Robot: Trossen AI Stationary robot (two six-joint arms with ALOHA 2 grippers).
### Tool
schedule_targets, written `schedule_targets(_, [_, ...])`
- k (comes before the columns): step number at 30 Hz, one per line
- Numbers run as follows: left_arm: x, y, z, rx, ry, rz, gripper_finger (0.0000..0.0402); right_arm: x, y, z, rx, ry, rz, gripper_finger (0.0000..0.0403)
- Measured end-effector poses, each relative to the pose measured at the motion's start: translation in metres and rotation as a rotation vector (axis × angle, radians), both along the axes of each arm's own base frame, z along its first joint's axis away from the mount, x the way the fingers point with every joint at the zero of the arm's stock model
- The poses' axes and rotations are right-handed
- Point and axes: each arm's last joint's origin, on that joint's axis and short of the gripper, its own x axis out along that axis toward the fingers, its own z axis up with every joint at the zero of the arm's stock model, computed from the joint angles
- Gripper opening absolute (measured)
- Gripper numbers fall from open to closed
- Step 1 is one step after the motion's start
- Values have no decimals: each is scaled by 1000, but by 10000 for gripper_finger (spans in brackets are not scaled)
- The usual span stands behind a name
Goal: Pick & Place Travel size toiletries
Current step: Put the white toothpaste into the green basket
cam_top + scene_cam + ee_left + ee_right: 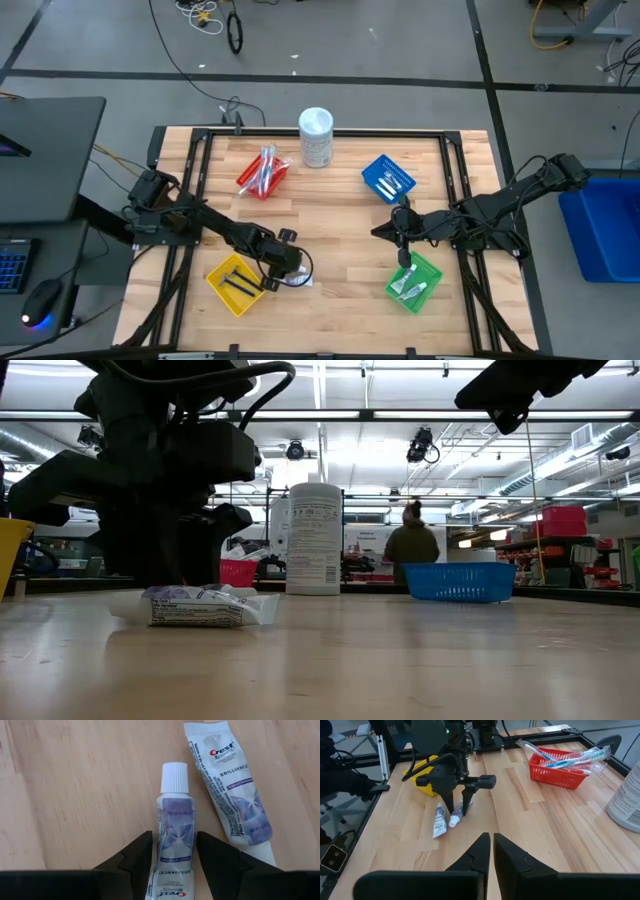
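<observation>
Wooden bench [340,215] holds two loose tubes beside the yellow basket [236,283]; other toiletries look sorted. Left gripper [172,857] straddles one tube [174,825], jaws open, not gripping. Right gripper [487,845] idles, jaws closed, empty, above the green basket [413,283].

Wooden table [330,215]: four baskets, white container [316,137], two toothpaste tubes [445,819] flat

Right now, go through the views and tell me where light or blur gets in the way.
Low view: bright ceiling lights leave the left gripper a dark silhouette; the toothpaste tube on the table reads soft. Left wrist view: even light, the tube between the fingers and the second tube sharp, print legible. High view: even, the tubes too small to make out. Right wrist view: clear, no glare.
</observation>
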Motion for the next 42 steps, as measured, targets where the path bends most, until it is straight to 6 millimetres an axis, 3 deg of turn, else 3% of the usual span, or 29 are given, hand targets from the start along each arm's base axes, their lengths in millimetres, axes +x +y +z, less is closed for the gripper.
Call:
schedule_targets(14, [0,-1,1,-19,1,-1,91,0,0,0,0,0,0,29])
schedule_targets(42, [4,-1,9,-14,3,-18,89,0,0,0,0,1,0,29])
